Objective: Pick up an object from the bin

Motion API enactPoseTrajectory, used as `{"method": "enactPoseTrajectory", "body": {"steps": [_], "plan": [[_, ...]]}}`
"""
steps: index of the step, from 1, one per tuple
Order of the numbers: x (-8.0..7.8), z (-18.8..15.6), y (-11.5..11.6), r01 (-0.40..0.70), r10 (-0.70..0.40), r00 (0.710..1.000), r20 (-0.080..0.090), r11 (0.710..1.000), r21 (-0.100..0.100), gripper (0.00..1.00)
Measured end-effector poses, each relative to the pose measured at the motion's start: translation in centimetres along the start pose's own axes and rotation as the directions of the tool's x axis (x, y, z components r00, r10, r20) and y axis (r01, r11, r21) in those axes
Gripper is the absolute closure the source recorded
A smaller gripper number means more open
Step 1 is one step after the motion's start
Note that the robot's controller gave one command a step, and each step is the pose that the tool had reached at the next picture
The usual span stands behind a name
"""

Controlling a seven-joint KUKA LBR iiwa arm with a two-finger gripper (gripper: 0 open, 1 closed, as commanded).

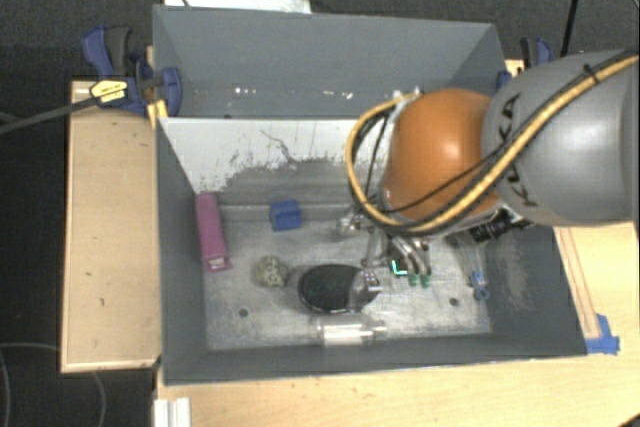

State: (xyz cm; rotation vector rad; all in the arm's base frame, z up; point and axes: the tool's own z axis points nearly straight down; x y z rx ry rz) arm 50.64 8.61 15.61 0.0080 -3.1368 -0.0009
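Several small things lie loose on the floor of the grey bin (320,65), and the black oval disc (322,287) serves best as the marker among them. Just left of the disc sits a small speckled ball (270,272); farther left lies a pink bar (210,233); up and left of it is a blue block (286,215); just below it is a clear tube (345,332). The gripper (382,273) hangs low at the disc's right edge, touching or nearly so, so the disc looks the likely pick. Whether the tool is released or clenched I cannot tell. The step in hand seems to be the final approach; next it would need to close squarely across the disc's thin rim before lifting.
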Motion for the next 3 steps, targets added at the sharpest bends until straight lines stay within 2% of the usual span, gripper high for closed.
{"method": "enactPoseTrajectory", "body": {"steps": [1, 2, 3], "plan": [[0.9, 6.1, 1.5, 0.185, -0.185, 0.982, 0.031, 0.983, 0.001, 0.00], [1.0, 6.3, 1.5, 0.182, -0.182, 0.983, 0.027, 0.983, -0.001, 1.00], [0.2, -8.5, 1.7, 0.225, -0.225, 0.974, 0.015, 0.974, 0.002, 1.00]]}}
